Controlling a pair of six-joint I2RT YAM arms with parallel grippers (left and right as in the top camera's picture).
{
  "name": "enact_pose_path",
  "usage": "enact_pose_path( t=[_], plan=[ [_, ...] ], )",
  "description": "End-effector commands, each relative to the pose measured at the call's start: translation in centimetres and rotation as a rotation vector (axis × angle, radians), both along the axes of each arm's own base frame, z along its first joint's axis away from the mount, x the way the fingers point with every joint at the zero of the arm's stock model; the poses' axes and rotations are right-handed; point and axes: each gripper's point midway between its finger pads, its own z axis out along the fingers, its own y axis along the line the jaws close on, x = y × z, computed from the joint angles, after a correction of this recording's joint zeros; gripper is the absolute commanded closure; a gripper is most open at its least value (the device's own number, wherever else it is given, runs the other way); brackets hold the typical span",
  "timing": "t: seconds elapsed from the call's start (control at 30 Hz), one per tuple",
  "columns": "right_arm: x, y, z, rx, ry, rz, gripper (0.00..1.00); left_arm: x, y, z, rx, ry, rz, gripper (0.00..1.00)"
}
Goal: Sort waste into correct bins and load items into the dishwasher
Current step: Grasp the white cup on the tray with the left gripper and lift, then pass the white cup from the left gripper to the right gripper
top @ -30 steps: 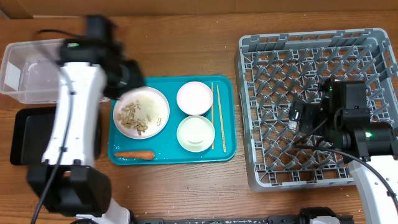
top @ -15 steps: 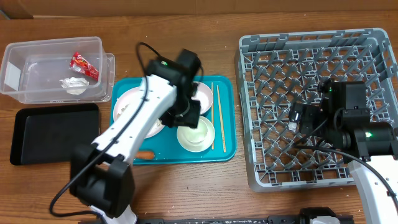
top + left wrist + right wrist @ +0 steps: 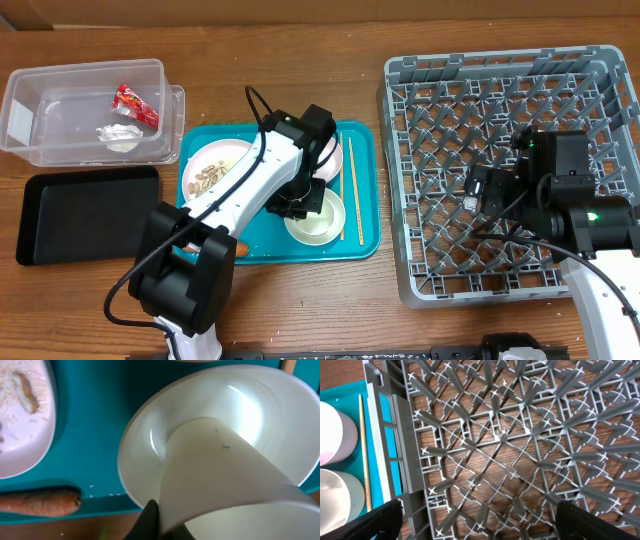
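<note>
Left end effector (image 3: 297,208) is down at the bowl (image 3: 140,450), 5 o'clock on the teal tray (image 3: 365,240). One finger (image 3: 150,521) is against the cup (image 3: 220,485); the other is hidden, so can't tell if it's clamped. Risk: the glossy wall slips, or the cup drags the bowl into the chopsticks (image 3: 343,190) at its 3 o'clock. Right end effector (image 3: 487,517) is spread wide and empty over the rack (image 3: 500,100) (no clash there).

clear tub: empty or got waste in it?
Not empty. The clear tub holds the red wrapper and the white paper wad, seen overhead.
</note>
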Motion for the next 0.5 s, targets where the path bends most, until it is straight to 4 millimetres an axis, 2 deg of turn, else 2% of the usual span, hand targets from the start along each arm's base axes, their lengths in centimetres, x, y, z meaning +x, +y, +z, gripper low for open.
enact_pose_path(
  t=[0.0,0.1,0.17,0.23,0.3,0.37,0.47],
  plan=[
    [0.3,-0.2,1.2,-0.01,-0.032,-0.006,0.0,2.0,0.6,2.2,-0.006,-0.049,0.044,0.96],
    [0.3,-1.0,1.1,-0.043,-0.03,-0.034,0.0,3.6,1.6,5.1,-0.024,-0.078,0.066,0.96],
    [0.4,-2.7,1.4,-0.095,-0.045,-0.144,0.0,4.6,1.9,7.2,-0.07,-0.097,0.072,0.96],
    [0.7,-4.6,1.9,-0.142,-0.079,-0.277,0.0,5.6,0.9,9.4,-0.203,-0.115,0.048,0.96],
    [1.4,-5.1,2.4,-0.117,-0.119,-0.323,0.0,6.3,-1.4,11.8,-0.417,-0.123,0.009,0.96],
    [2.8,-3.4,2.9,-0.006,-0.158,-0.229,0.0,6.7,-4.2,14.4,-0.683,-0.125,-0.044,0.96],
    [4.1,3.7,4.8,0.267,-0.243,0.199,0.0,6.5,-7.4,18.2,-1.025,-0.122,-0.125,0.96]
  ],
)
